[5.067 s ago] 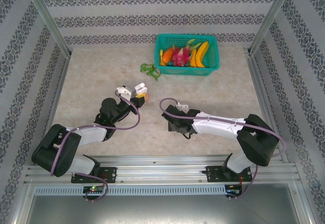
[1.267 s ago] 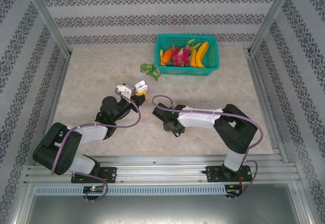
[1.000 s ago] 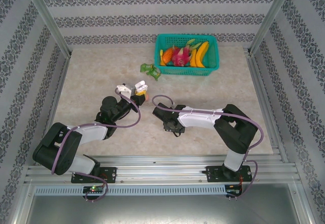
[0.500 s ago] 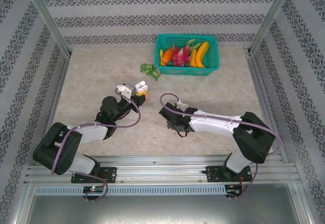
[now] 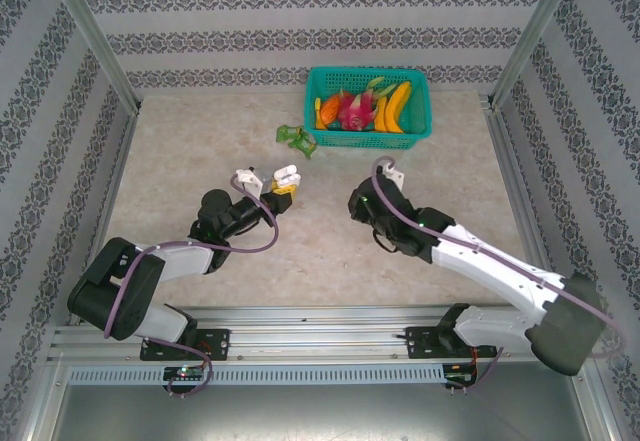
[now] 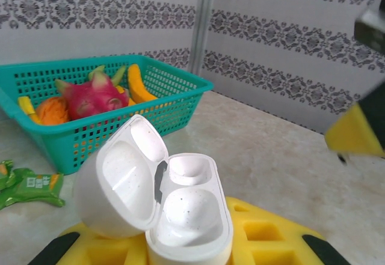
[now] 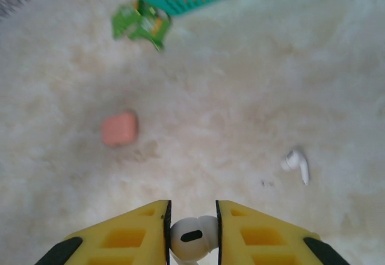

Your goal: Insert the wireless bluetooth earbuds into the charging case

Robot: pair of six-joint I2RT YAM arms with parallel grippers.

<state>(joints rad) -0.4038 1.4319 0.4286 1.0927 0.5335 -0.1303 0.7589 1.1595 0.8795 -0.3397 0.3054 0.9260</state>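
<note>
My left gripper (image 6: 180, 244) is shut on a white charging case (image 6: 180, 211), held upright with its lid hinged open to the left and both sockets bare. From above, that gripper (image 5: 278, 183) sits left of centre with the case (image 5: 286, 173) at its tip. My right gripper (image 7: 191, 232) is shut on a white earbud (image 7: 192, 238), pinched between the yellow pads above the table. A second white earbud (image 7: 296, 163) lies loose on the table ahead to the right. From above, the right gripper (image 5: 363, 204) hangs right of centre. One of its yellow fingers (image 6: 358, 134) shows at the edge of the left wrist view.
A salmon-pink case (image 7: 120, 128) lies shut on the table ahead of the right gripper. A teal basket (image 5: 420, 111) of toy fruit stands at the back, with a green packet (image 5: 296, 139) just left of it. Patterned walls and metal posts fence the table.
The right arm has lifted and moved toward the basket, carrying the white earbud. The left gripper has shifted slightly right with the case.
</note>
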